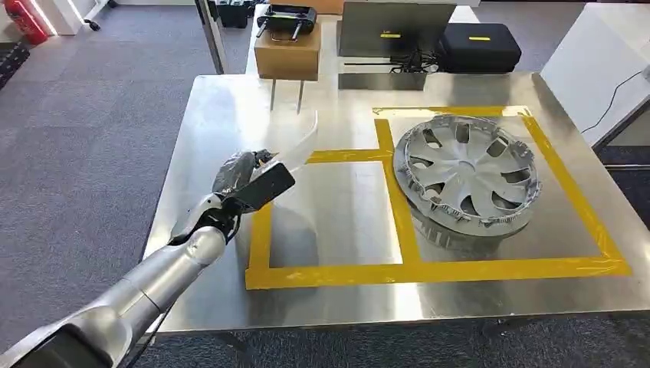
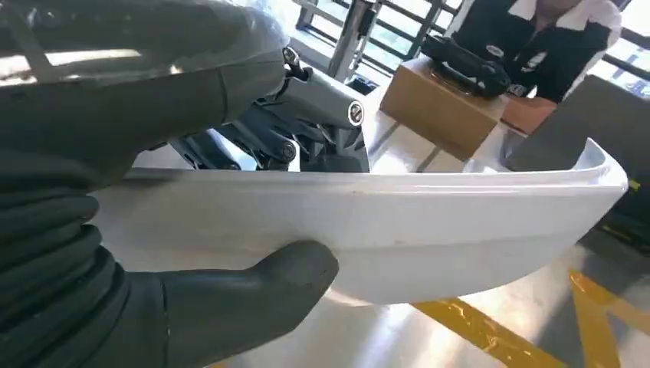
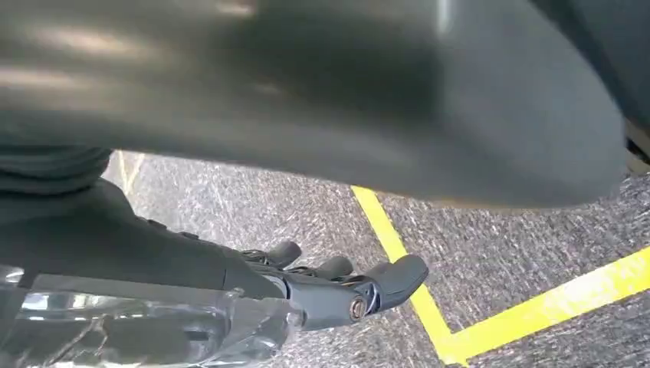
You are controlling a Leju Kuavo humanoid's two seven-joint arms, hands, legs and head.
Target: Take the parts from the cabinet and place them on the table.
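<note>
A steel table (image 1: 230,115) fills the head view, marked with yellow tape (image 1: 398,268) into two adjoining rectangles. In the right-hand rectangle a silver wheel cover (image 1: 466,172) lies face down, its far edge touching the tape line at the back. Beyond the table's far edge stand a brown cardboard box (image 1: 287,55) with a black controller (image 1: 286,17) on top, a dark laptop (image 1: 395,27) and a black case (image 1: 479,46).

The left arm reaches up from the lower left over the table's near-left part. The left hand (image 1: 245,180) grasps a long, curved white trim part (image 2: 429,222); the thumb (image 2: 253,295) presses under the part's outer face and the darker fingers (image 2: 322,115) close over its upper edge. The part is held above the left taped rectangle, near its left tape line, its free end pointing toward the cardboard box.

The right hand (image 3: 337,287) hangs above grey carpet (image 3: 506,253) crossed by yellow floor tape (image 3: 536,307). Its fingers are curled and spaced, with nothing between them.

A person in a dark jacket (image 2: 552,38) sits behind the box.
</note>
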